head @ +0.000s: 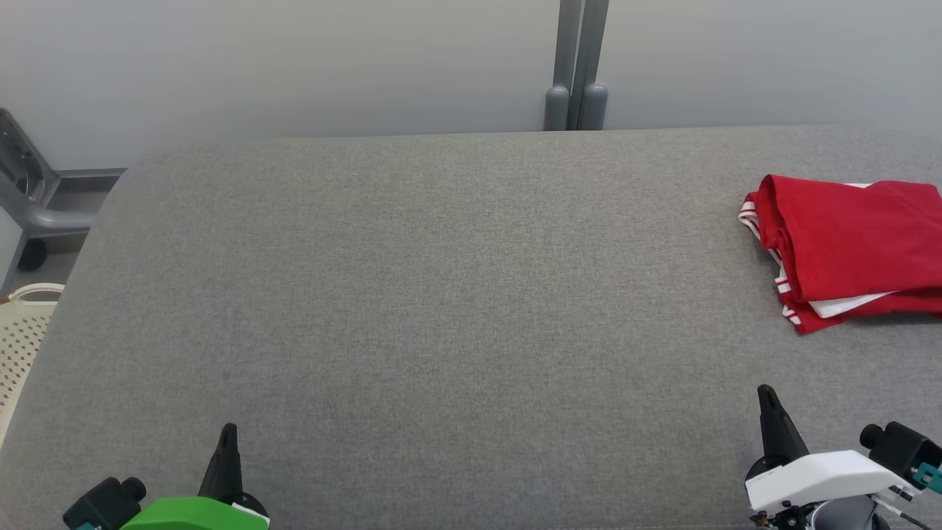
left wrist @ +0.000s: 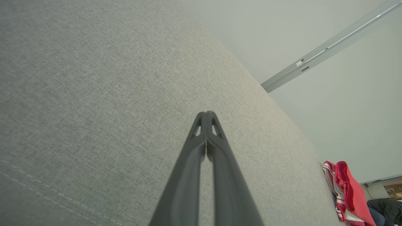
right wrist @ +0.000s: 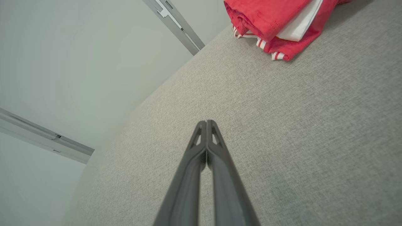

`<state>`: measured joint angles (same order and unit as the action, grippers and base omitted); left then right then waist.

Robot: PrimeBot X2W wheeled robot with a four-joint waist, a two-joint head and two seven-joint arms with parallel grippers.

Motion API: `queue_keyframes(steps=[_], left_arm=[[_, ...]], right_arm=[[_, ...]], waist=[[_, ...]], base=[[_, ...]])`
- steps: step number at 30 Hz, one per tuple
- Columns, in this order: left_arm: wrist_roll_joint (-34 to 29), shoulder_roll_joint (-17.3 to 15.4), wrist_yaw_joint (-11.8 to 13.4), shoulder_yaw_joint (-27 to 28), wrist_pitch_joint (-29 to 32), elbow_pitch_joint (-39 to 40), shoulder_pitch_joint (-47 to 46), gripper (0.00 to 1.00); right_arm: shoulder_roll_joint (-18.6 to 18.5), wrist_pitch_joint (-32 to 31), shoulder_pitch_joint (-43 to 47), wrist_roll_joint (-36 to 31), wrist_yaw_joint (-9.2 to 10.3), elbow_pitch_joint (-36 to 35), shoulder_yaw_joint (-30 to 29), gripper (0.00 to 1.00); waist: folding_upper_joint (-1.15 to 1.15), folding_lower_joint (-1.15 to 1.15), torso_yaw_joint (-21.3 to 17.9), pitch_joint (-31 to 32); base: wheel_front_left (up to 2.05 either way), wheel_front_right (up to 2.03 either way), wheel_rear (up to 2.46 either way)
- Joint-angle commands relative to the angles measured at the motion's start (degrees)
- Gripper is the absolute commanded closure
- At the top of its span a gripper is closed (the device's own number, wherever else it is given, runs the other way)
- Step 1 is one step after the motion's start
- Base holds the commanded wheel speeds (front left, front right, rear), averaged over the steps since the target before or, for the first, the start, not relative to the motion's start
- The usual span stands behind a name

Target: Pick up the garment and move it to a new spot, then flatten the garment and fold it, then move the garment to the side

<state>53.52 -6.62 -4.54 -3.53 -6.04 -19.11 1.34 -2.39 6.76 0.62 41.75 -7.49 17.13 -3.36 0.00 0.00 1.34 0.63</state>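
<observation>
A red garment (head: 854,246) with white-striped trim lies folded at the far right of the grey fabric table (head: 441,294), partly cut off by the picture's edge. The left wrist view catches the garment (left wrist: 347,191) at its lower right, and in the right wrist view the garment (right wrist: 276,18) lies at the top. My left gripper (head: 229,429) rests shut and empty at the lower left, far from the garment. Near the front right, my right gripper (head: 766,392) is shut and empty, a good way in front of the garment. Both wrist views show the fingers pressed together, left gripper (left wrist: 206,113) and right gripper (right wrist: 206,122).
A pale perforated basket (head: 22,331) stands off the table's left side. A grey metal frame (head: 37,199) is at the back left, and a grey post (head: 578,66) rises against the wall behind the table's far edge.
</observation>
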Motion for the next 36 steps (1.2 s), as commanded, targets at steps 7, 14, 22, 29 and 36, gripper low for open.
queue_keyframes(steps=[7,14,22,29,36], left_arm=[[5.58,0.28,-0.67,1.32,1.83,1.35,-2.59,1.0],[8.95,0.64,-0.93,1.9,2.99,1.72,-3.26,1.0],[13.17,1.07,-1.24,2.64,4.4,2.15,-3.99,1.0],[16.57,1.41,-1.49,3.21,5.58,2.5,-4.52,1.0],[19.78,1.74,-1.67,3.78,6.66,2.88,-5.17,1.0]], right_arm=[[-0.34,-1.75,-0.76,7.36,0.0,-2.15,-0.95,1.0],[-0.36,-2.85,-0.78,11.75,0.0,-2.89,-1.43,1.0],[-0.4,-4.16,-0.8,17.28,0.0,-3.83,-2.02,1.0],[-0.43,-5.26,-0.82,21.69,0.0,-4.57,-2.5,1.0],[-0.46,-6.31,-0.84,25.9,-0.01,-5.28,-2.94,1.0]], waist=[[0.0,0.0,-0.12,-0.07],[0.0,0.0,-0.21,-0.11],[0.0,0.0,-0.33,-0.18],[0.0,0.0,-0.43,-0.24],[0.0,0.0,-0.53,-0.29]], base=[[0.0,0.0,0.0],[0.0,0.0,0.0],[0.0,0.0,0.0],[0.0,0.0,0.0],[0.0,0.0,0.0]])
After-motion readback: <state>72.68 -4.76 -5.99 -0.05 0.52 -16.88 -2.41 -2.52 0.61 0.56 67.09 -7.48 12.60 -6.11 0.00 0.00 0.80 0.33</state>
